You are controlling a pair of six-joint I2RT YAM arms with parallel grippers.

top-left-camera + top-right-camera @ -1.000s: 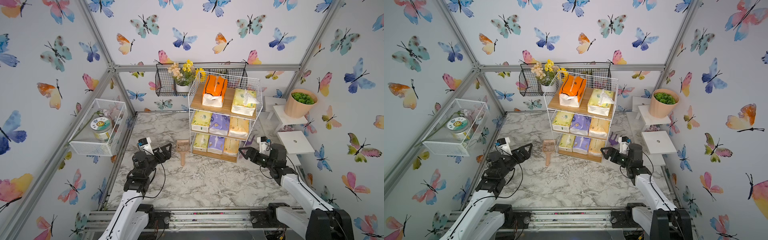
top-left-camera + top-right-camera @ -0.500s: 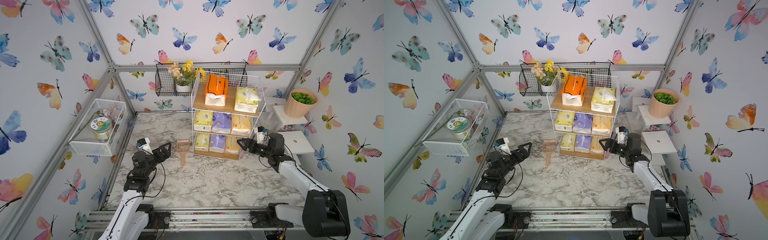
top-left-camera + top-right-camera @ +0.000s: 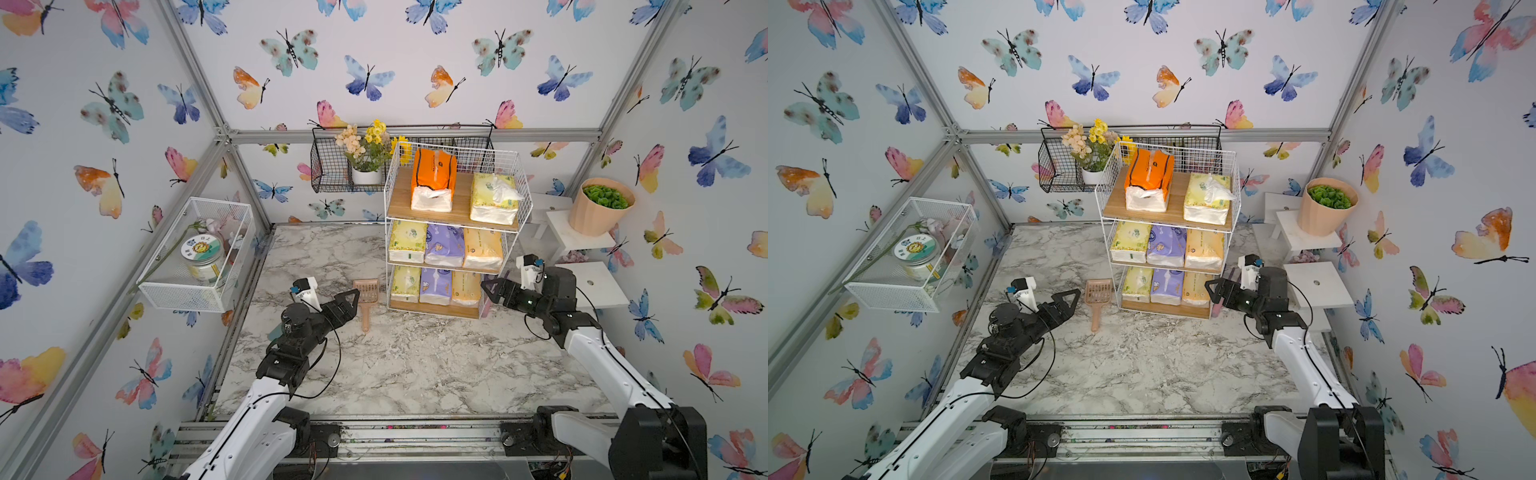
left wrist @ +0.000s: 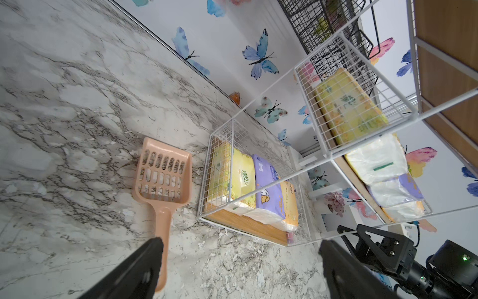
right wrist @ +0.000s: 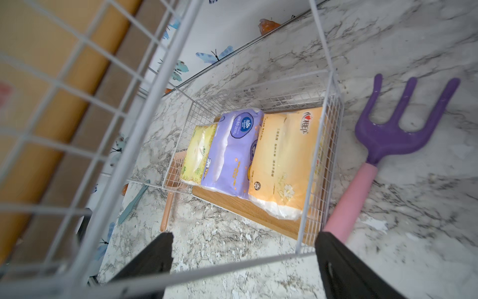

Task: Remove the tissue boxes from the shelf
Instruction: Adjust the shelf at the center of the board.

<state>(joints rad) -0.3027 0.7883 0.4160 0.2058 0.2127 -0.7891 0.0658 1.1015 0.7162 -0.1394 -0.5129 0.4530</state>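
Observation:
The shelf (image 3: 461, 201) (image 3: 1175, 208), a white wire rack with three wooden tiers, stands at the back of the marble table. Tissue boxes fill it: a bright orange pack (image 3: 433, 179) and a yellow-green one (image 3: 492, 199) on top, and yellow-green, purple (image 3: 444, 245) and light orange packs on each lower tier. My right gripper (image 3: 492, 289) (image 5: 243, 248) is open at the shelf's right front corner. It faces the bottom tier's light orange pack (image 5: 282, 160), with a rack wire crossing between its fingers. My left gripper (image 3: 351, 301) (image 4: 240, 246) is open and empty, left of the shelf.
A peach scoop (image 3: 365, 297) lies beside the left gripper. A purple hand rake with a pink handle (image 5: 388, 134) lies against the shelf's right side. A black wire basket (image 3: 328, 170), a white mesh basket (image 3: 199, 286) and a plant pot (image 3: 600, 212) line the walls.
My right gripper has moved back toward the shelf's right front corner. The shelf stands slightly further right than a second ago. The left arm has moved slightly right.

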